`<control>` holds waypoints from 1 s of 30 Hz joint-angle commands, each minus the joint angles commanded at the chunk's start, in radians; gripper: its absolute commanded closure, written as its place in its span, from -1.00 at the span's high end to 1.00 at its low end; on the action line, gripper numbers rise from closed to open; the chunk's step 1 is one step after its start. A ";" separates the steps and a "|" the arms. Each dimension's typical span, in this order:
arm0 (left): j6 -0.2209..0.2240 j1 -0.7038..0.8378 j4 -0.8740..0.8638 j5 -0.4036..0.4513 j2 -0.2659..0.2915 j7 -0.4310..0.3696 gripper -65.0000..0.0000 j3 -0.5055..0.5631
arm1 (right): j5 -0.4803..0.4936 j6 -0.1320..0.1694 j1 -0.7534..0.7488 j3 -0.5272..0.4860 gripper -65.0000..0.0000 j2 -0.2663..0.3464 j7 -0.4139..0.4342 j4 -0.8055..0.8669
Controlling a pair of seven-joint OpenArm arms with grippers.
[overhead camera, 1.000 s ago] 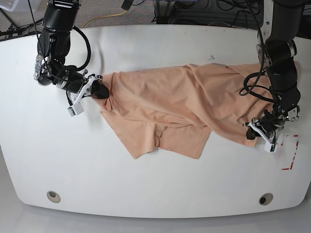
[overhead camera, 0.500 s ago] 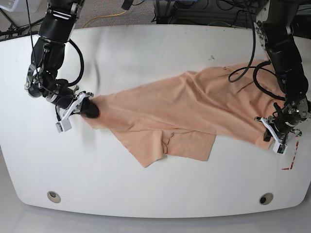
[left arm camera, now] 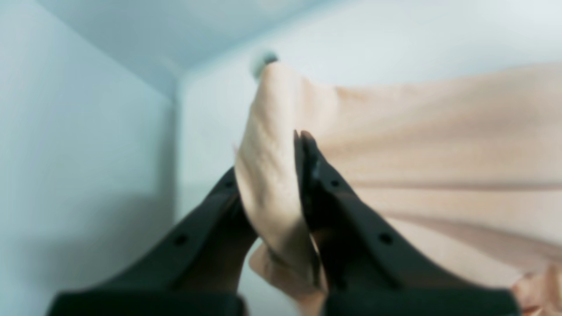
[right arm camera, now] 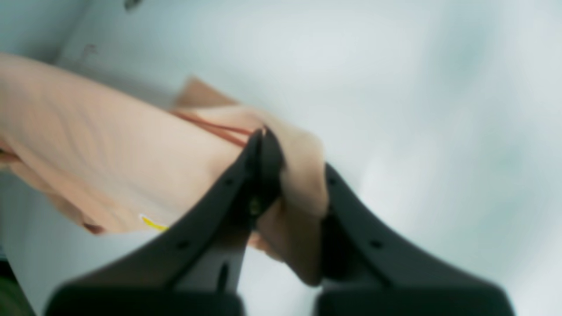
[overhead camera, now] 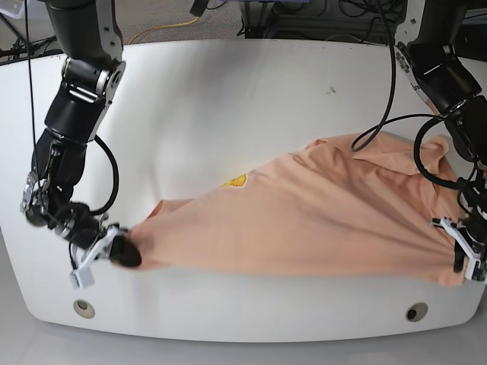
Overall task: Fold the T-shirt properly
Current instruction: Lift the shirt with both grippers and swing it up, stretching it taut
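The peach-pink T-shirt (overhead camera: 304,220) lies stretched across the front of the white table (overhead camera: 228,99), with a yellow-orange mark (overhead camera: 235,181) facing up. At the base view's left, my right gripper (overhead camera: 125,253) is shut on a bunched end of the T-shirt (right arm camera: 303,175), where an orange lining (right arm camera: 210,127) shows. At the base view's right, my left gripper (overhead camera: 459,262) is shut on the other end of the T-shirt (left arm camera: 272,175), pinching a fold between its fingers (left arm camera: 333,193). The cloth runs taut between the two grippers.
Two round holes (overhead camera: 84,308) (overhead camera: 415,312) sit near the table's front edge, close to the grippers. Cables and dark equipment (overhead camera: 319,19) lie beyond the far edge. The back half of the table is bare white surface.
Both grippers have pulled the T-shirt toward the table's front edge. The cloth has spread flatter and tauter, and the yellow-orange mark now shows on top.
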 joint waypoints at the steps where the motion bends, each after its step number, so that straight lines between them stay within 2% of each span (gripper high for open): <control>1: 0.000 -0.026 0.015 0.000 -0.002 0.018 -1.00 0.000 | -0.017 0.000 0.054 -0.002 -1.00 0.008 0.000 -0.023; 3: 0.000 -0.078 0.048 0.000 -0.014 0.043 -1.00 0.000 | -0.043 0.000 0.143 -0.006 -1.00 0.021 0.000 -0.058; 8: 0.000 -0.250 0.071 0.000 -0.020 0.103 -1.00 0.000 | -0.060 0.000 0.373 -0.110 -1.00 0.051 0.000 -0.121; 13: 0.000 -0.410 0.068 0.002 -0.023 0.135 -1.00 0.005 | -0.018 0.000 0.526 -0.233 -1.00 0.106 -0.017 -0.123; 16: 0.000 -0.430 0.069 0.000 -0.035 0.135 -1.00 0.008 | 0.018 0.000 0.574 -0.258 -1.00 0.127 -0.049 -0.123; 21: 0.000 -0.379 0.089 -0.002 -0.041 0.130 -1.00 0.035 | 0.101 0.000 0.559 -0.282 -1.00 0.178 -0.095 -0.123; 25: 0.000 -0.259 0.103 -0.003 -0.035 0.129 -1.00 0.038 | 0.183 0.000 0.440 -0.275 -1.00 0.213 -0.100 -0.120; 30: 0.000 -0.069 0.140 -0.003 -0.034 0.129 -0.90 0.035 | 0.264 0.000 0.201 -0.252 -1.00 0.249 -0.101 -0.017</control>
